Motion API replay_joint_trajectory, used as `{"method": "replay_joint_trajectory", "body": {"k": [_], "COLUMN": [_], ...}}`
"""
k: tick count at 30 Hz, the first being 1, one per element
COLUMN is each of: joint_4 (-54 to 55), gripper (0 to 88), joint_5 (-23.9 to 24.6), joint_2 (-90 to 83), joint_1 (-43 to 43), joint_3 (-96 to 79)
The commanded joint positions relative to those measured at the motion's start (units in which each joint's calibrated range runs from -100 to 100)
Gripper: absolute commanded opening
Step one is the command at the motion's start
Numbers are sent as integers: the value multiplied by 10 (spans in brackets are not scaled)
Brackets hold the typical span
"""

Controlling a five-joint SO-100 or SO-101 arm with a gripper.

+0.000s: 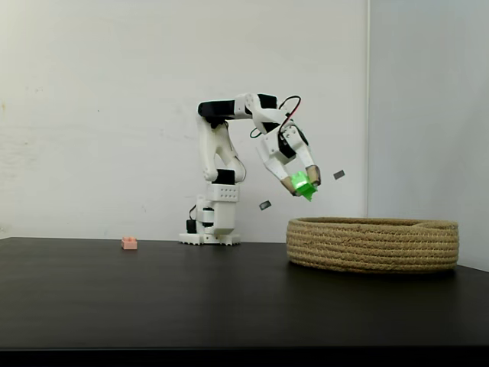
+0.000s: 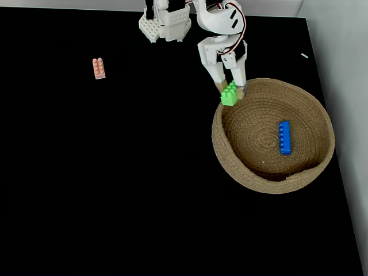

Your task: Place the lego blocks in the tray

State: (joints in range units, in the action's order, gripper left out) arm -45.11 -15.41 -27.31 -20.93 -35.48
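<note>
We see pincer clenched on green brick, raised over tray rim; blue brick inside, pink brick on table.

My base stands at the rear of the table, against the wall. In a fixed view from the side, the tray rests on the table to the right of the base. My gripper hangs above the tray's far-left rim, clamped on one brick. A second brick lies inside the tray — right of centre in the fixed view from above. A third brick lies on the table, well left of my base.
</note>
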Motion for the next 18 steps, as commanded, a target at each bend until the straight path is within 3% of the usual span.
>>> {"method": "replay_joint_trajectory", "body": {"k": [1, 3, 6, 11, 15, 18], "joint_4": [68, 82, 82, 72, -77, -193], "gripper": [70, 188, 271, 334, 348, 358], "joint_5": [36, 57, 80, 54, 14, -35], "joint_2": [24, 38, 47, 30, 13, 2], "joint_1": [-41, -45, -32, 3, 64, 158], "joint_3": [67, 73, 75, 28, 10, -4]}}
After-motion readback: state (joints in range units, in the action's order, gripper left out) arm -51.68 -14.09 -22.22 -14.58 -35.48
